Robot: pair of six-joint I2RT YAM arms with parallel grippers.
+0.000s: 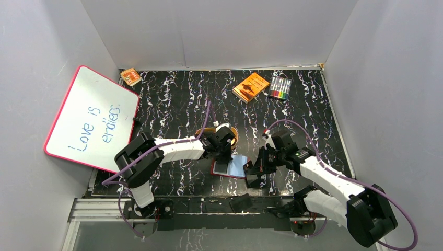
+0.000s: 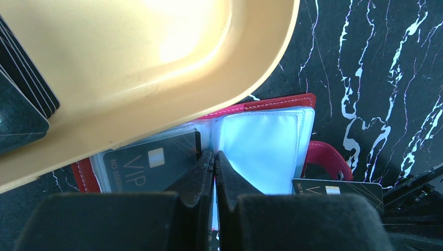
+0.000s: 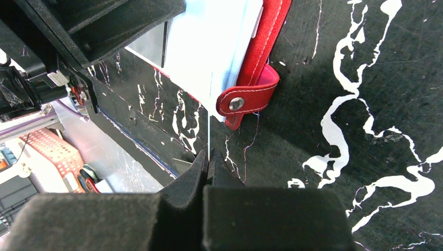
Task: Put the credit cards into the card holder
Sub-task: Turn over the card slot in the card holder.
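The red card holder (image 1: 237,166) lies open on the black marbled table, pale pockets (image 2: 261,141) facing up. One dark credit card (image 2: 151,164) sits in its left pocket. My left gripper (image 2: 214,154) is shut, with its tips on the holder's centre fold. My right gripper (image 3: 209,154) is shut on another credit card (image 2: 337,188), seen edge-on in the right wrist view. That card's far end reaches the holder's right edge, beside the snap strap (image 3: 245,99). More dark cards (image 2: 21,99) are stacked in the tan tray (image 2: 156,78).
The tan tray (image 1: 232,133) sits just behind the holder, partly under my left arm. An orange box (image 1: 251,86) and a marker pack (image 1: 280,88) lie at the back right. A whiteboard (image 1: 91,119) leans at the left, with a small orange item (image 1: 130,77) behind it.
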